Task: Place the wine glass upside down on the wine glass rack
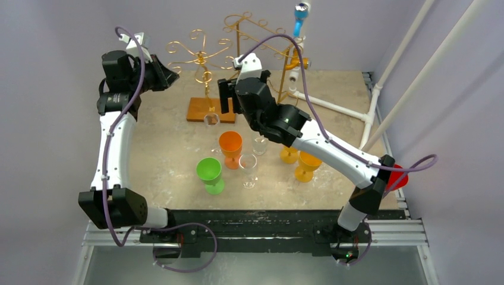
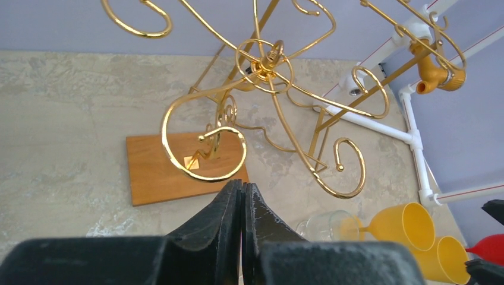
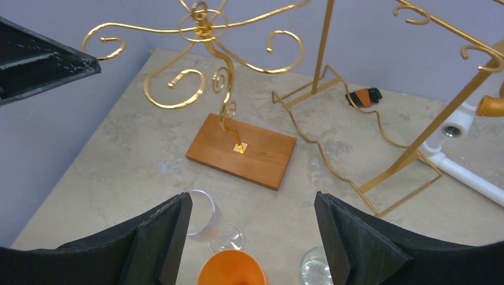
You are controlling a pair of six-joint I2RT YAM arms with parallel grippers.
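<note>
The right gripper [image 3: 252, 205] hangs with its jaws spread wide and nothing between them, poised high over the wine glass [image 3: 201, 215] without touching it. The left gripper [image 2: 242, 190] is clenched, pads pressed flat together on nothing, raised beside the scrolled arms of the wine glass rack [image 3: 202, 27] and apart from them. On the mottled beige table [image 1: 166, 154] stand a green cup [image 1: 209, 169], a clear stemmed glass [image 1: 248, 163], an orange cup [image 1: 230, 142] and two yellow cups [image 1: 307, 161]. Beyond them the wine glass, clear and empty, seems to stand upright near the rack's wooden base [image 3: 241, 151]. Lavender walls [image 1: 59, 119] close in behind.
</note>
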